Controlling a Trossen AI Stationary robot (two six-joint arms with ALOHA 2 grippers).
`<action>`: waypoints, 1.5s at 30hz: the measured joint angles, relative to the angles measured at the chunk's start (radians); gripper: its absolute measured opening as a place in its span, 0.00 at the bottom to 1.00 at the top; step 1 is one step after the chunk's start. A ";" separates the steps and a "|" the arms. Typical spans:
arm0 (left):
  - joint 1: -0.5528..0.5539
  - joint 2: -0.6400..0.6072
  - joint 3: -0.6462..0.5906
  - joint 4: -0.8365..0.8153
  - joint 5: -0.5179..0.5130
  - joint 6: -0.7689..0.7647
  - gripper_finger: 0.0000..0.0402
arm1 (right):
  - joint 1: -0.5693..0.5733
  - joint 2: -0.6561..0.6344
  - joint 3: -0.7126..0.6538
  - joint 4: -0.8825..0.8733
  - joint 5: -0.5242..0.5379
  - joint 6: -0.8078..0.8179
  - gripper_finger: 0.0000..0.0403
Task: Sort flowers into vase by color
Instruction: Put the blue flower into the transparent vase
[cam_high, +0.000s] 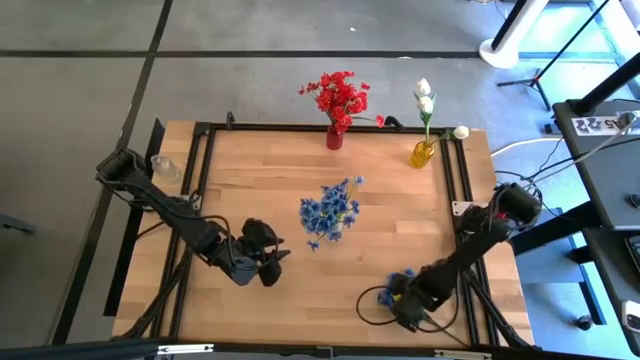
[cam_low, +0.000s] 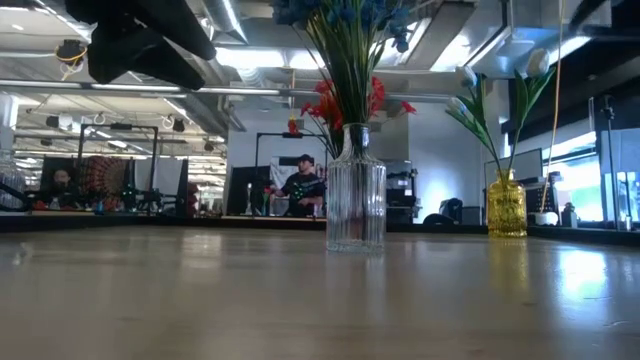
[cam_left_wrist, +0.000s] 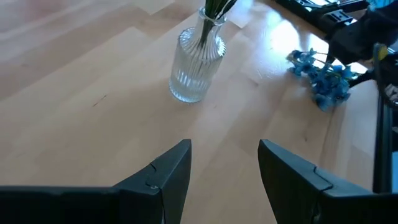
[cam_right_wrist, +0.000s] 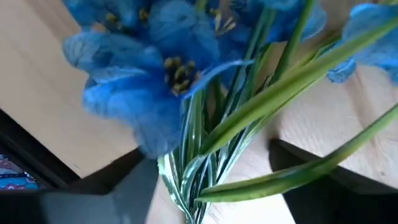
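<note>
A loose blue flower (cam_high: 392, 290) lies near the table's front right; it also shows in the left wrist view (cam_left_wrist: 320, 78). My right gripper (cam_high: 405, 303) is open and low over it. The flower's green stems (cam_right_wrist: 199, 180) run between its two fingers, and the blue bloom (cam_right_wrist: 155, 74) fills the view ahead. My left gripper (cam_high: 268, 256) is open and empty, left of a clear ribbed glass vase (cam_left_wrist: 196, 62) that holds blue flowers (cam_high: 330, 212) at mid-table. A red vase with red flowers (cam_high: 338, 100) and a yellow vase with white buds (cam_high: 424, 100) stand at the far edge. My right gripper's fingers stand on either side of the blue flower's stem bundle (cam_right_wrist: 193, 186). Bare table shows between the stems and one finger (cam_right_wrist: 298, 168). The stems lie close against the other finger (cam_right_wrist: 134, 186); I cannot tell whether it touches them.
Black frame rails (cam_high: 205, 160) run along the table's left, right and far sides. A small clear object (cam_high: 165, 167) sits at the left edge. In the low view, people (cam_low: 300, 185) sit in the room beyond the table. Bare wood lies around the glass vase.
</note>
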 joint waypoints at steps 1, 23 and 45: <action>0.000 0.000 0.000 0.001 0.004 -0.002 0.45 | -0.009 0.010 0.001 0.002 -0.006 0.000 0.72; 0.136 0.000 -0.001 0.066 0.031 0.006 0.45 | -0.184 -0.416 -0.003 0.244 0.655 -0.714 0.04; 0.203 0.183 -0.001 0.272 0.150 0.085 0.45 | -0.323 -0.474 -0.314 1.511 0.832 -1.494 0.03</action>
